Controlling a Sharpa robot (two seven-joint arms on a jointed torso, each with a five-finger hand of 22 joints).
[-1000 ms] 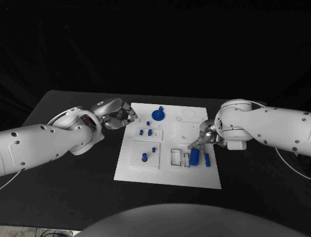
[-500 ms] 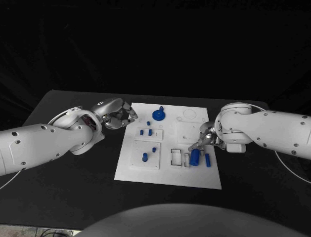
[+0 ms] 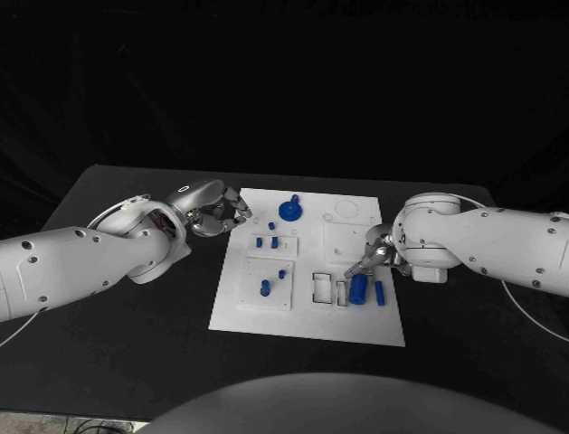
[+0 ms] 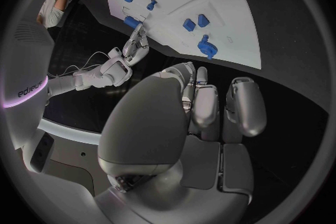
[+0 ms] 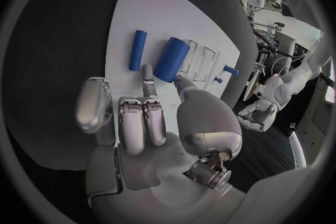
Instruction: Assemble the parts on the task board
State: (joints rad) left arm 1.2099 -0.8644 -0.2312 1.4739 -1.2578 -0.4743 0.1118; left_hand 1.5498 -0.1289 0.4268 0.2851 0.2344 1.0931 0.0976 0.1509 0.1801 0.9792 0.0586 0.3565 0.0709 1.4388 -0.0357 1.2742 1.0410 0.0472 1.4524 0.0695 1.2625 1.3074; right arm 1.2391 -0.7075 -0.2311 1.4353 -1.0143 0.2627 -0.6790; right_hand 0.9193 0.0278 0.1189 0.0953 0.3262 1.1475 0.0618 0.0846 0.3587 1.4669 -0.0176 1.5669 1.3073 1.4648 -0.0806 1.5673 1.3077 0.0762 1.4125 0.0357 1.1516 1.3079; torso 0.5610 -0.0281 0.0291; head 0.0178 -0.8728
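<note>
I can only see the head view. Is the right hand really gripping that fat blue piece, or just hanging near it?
Observer: It is gripping it. The right wrist view shows the right hand pinching the near end of the thick blue cylinder between its thumb and a fingertip.
Operator: And the left hand, is anything hidden in that fist?
Observer: No. The left wrist view looks along the palm of the left hand, and its curled fingers hold nothing.

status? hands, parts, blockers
Right hand pinching thick blue cylinder on task board. Left hand curled, holding nothing, at board's far-left corner. Nothing in the way.
</note>
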